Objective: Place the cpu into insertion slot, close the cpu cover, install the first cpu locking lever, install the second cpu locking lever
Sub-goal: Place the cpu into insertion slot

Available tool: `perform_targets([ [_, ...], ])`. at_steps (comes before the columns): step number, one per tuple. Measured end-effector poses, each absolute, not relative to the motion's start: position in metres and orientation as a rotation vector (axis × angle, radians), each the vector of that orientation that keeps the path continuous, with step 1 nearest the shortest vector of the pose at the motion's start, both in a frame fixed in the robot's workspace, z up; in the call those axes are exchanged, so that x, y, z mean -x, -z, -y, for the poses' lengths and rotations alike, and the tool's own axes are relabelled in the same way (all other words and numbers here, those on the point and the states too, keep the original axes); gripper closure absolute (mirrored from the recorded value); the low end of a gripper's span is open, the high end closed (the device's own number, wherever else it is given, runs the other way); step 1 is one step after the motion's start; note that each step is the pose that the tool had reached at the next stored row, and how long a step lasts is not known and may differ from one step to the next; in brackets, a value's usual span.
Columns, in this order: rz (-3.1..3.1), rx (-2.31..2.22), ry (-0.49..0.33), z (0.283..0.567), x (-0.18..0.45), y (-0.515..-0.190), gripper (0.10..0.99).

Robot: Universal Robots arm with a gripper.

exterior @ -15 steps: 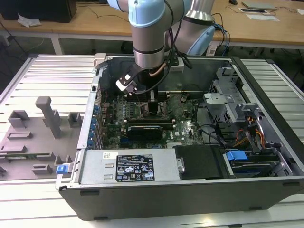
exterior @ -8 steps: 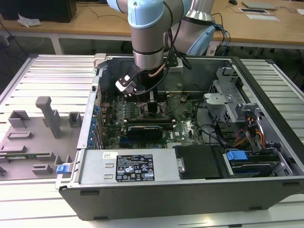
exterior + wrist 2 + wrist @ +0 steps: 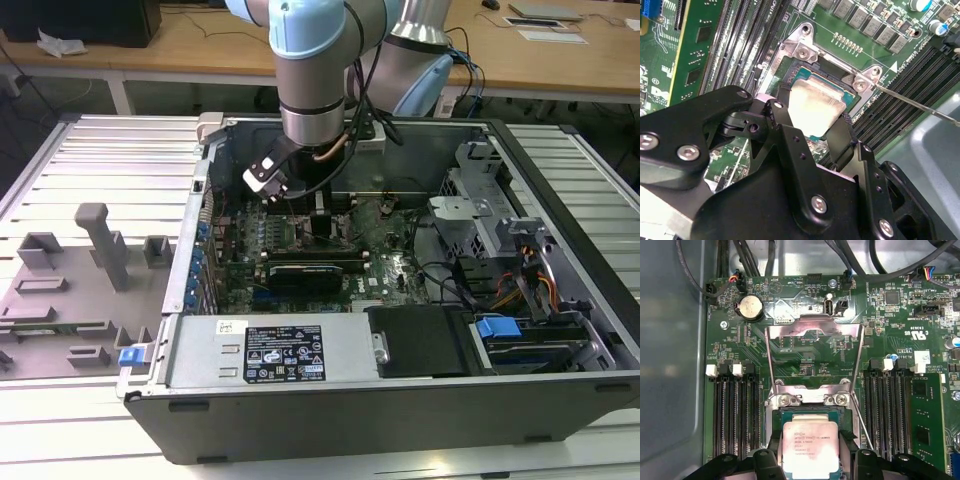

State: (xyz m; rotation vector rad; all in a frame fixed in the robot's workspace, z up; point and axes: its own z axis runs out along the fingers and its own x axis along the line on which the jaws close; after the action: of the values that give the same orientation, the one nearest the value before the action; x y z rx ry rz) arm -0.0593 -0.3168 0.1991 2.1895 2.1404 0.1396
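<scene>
Wooden desks (image 3: pixel 560 60) are running along the back of the room, and in front of them a slatted metal bench (image 3: pixel 110 150) is carrying an open computer case (image 3: pixel 400 400). Toward the exterior view's left, a grey fixture (image 3: pixel 100 250) is lying on the bench beside the case. The arm (image 3: pixel 315 100) is reaching down into the case, over the green board (image 3: pixel 390 265).

In both wrist views the pincer (image 3: pixel 813 111) is gripping the cpu (image 3: pixel 811 447). Its two black fingers (image 3: pixel 840 137) are pressing against opposite edges of the chip, and the silvery top is showing between them. The cpu is sitting directly over the slot (image 3: pixel 832 64), inside the black rim; whether it is resting fully down in it, I cannot tell. The cover (image 3: pixel 790 327) is standing open, tilted up and away from the slot on its hinge side, so the board is showing through its window. A thin metal rod (image 3: pixel 912 104) is sticking out from the corner of the slot and lying free over the black memory slots (image 3: pixel 890 125) beside it.
</scene>
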Motion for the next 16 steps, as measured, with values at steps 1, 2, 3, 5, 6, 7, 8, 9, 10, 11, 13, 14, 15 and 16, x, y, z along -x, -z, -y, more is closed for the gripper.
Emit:
perform_targets([
  [1,-2.145,-2.185,-0.140,0.3171,0.0593,-0.1991,0.549],
  [2,-2.148,-2.183,-0.140,0.3179,0.0593,-0.1991,0.549],
  [3,-2.148,-2.183,-0.140,0.3187,0.0593,-0.1991,0.549],
  [5,-2.147,-2.183,-0.140,0.3196,0.0593,-0.1991,0.549],
  [6,-2.147,-2.183,-0.140,0.3196,0.0593,-0.1991,0.549],
  [7,-2.148,-2.183,-0.140,0.3196,0.0593,-0.1991,0.549],
  [8,-2.148,-2.183,-0.140,0.3197,0.0593,-0.1991,0.549],
  [9,-2.147,-2.183,-0.140,0.3197,0.0593,-0.1991,0.549],
  [10,-2.148,-2.183,-0.140,0.3197,0.0593,-0.1991,0.549],
  [11,-2.148,-2.183,-0.140,0.3197,0.0593,-0.1991,0.537],
  [13,-2.148,-2.183,-0.140,0.3197,0.0593,-0.1991,0.471],
  [14,-2.148,-2.183,-0.140,0.3198,0.0593,-0.1991,0.471],
  [15,-2.148,-2.183,-0.139,0.3199,0.0593,-0.1996,0.471],
  [16,-2.148,-2.183,-0.140,0.3199,0.0593,-0.2004,0.471],
])
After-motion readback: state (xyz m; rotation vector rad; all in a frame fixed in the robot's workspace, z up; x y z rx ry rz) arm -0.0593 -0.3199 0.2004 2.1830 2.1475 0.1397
